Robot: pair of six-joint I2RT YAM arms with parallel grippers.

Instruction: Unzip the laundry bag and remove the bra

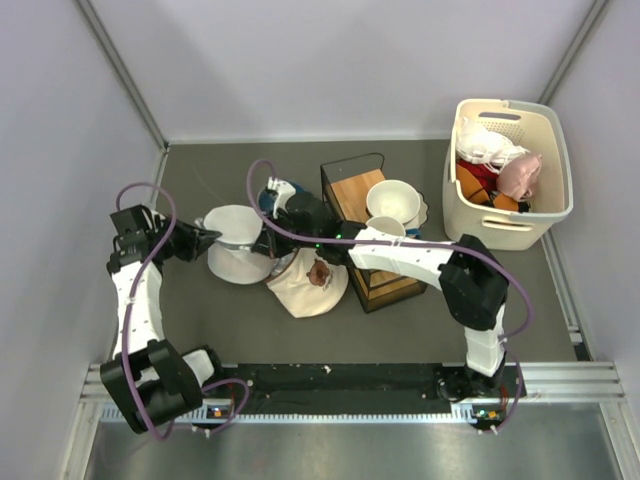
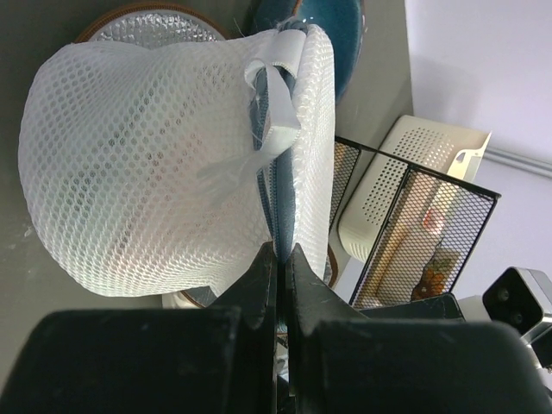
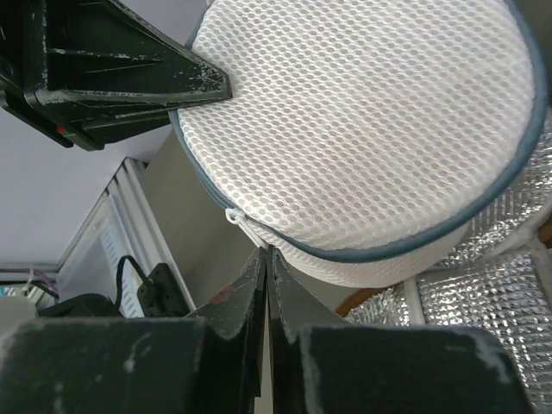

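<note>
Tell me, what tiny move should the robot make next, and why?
Probably drag the right gripper around the flap to run the zipper open. Both grippers are shut: the left gripper pinches the laundry bag at its seam, the right is closed at the white zipper pull, and the flap looks fully zipped.

Pale peach-pink bra [image 2: 159, 259]: only a faint tint through the white see-through mesh laundry bag [image 2: 147, 147], with no shape or straps resolvable. Top view: the right pincer tip is visible at the bag's 3 o'clock. Right wrist view: right pincer [image 3: 266, 252] pressed together just under the small white zip pull [image 3: 235, 216]; whether anything is pinched, can't tell. Dark blue bowl [image 2: 345, 43] is cut off at the 12 o'clock frame edge. Contents of the beige slotted plastic basket [image 1: 505, 228] are white, pink, red and orange clothing.
</note>
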